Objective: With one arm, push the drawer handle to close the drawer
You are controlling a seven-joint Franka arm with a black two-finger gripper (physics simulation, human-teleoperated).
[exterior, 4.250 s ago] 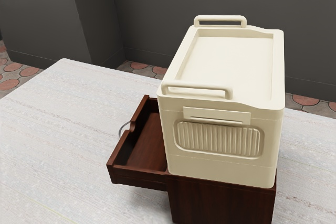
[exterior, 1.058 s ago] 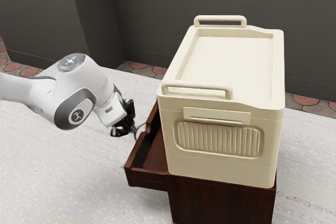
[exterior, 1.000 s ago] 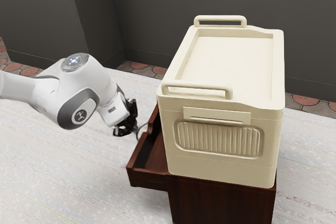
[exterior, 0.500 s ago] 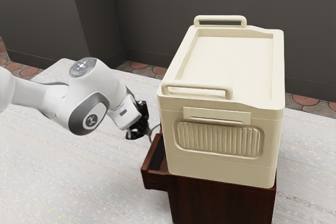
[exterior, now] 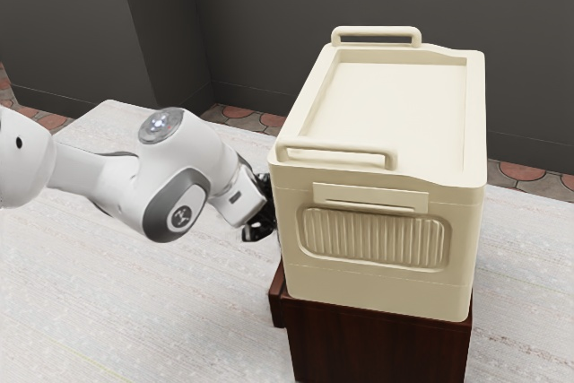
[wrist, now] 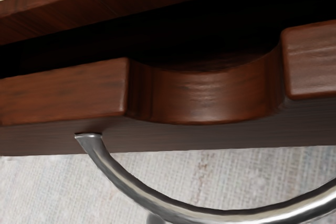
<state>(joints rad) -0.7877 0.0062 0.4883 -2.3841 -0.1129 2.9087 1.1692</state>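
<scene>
At the nearly shut drawer (wrist: 63, 95), the stiff-looking handle (wrist: 123, 182) should take a light, centred push; whether the fingers (exterior: 258, 232) are closed, I can't tell.

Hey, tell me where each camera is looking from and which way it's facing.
Exterior view: sits at my side, looking down across the table at the box on the cabinet; my arm enters from the exterior view's left, with the gripper by the drawer.
Wrist view: rides on the gripper, facing down at the drawer's front and curved handle.
Shared: both show the drawer, slightly open, plus the cabinet, table and some of the cream box.
</scene>
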